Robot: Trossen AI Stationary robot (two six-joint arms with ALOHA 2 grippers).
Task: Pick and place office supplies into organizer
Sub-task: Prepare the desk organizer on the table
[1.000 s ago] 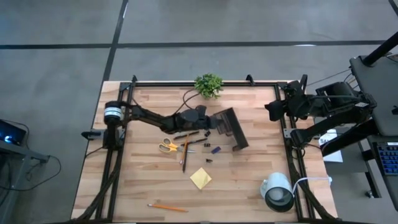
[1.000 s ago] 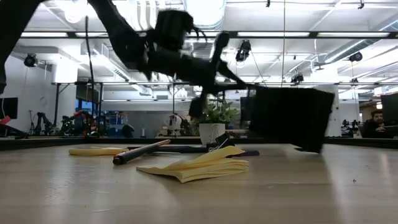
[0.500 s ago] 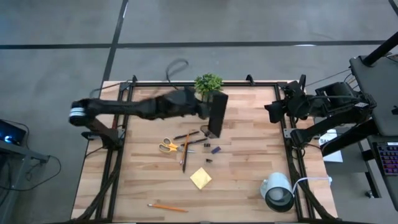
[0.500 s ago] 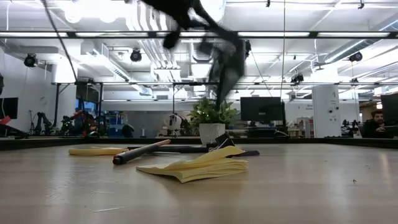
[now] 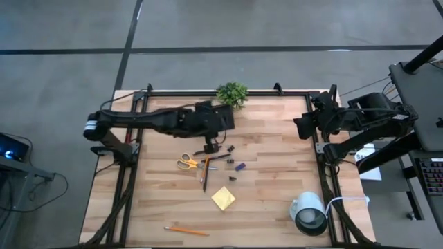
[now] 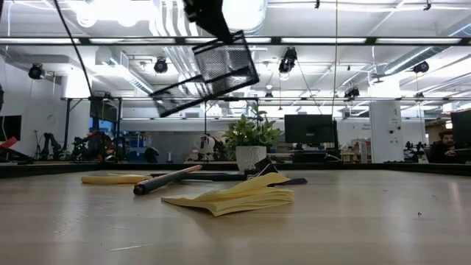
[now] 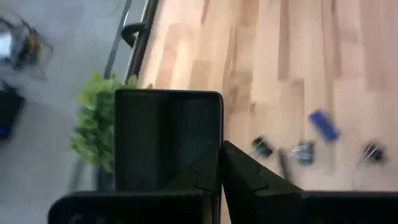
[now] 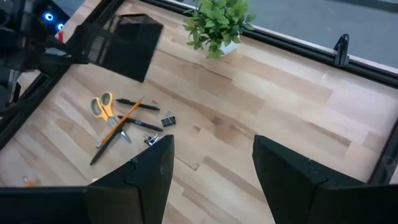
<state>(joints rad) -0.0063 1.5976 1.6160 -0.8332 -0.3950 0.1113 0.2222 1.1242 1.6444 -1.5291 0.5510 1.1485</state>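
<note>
Overhead, left pincer (image 7: 217,177) grips the organizer (image 5: 213,117), arm stretched level across table

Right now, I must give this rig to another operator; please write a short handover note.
Left gripper: shut on the organizer, lifted and tilted in the air near the plant.
Right gripper: open, waiting at the table's right edge.
On the table: scissors, pens, sticky-note pad, small clips, one pencil near the front edge.
Done: nothing visibly in the organizer.
Left: set the organizer down, then load all supplies.
</note>
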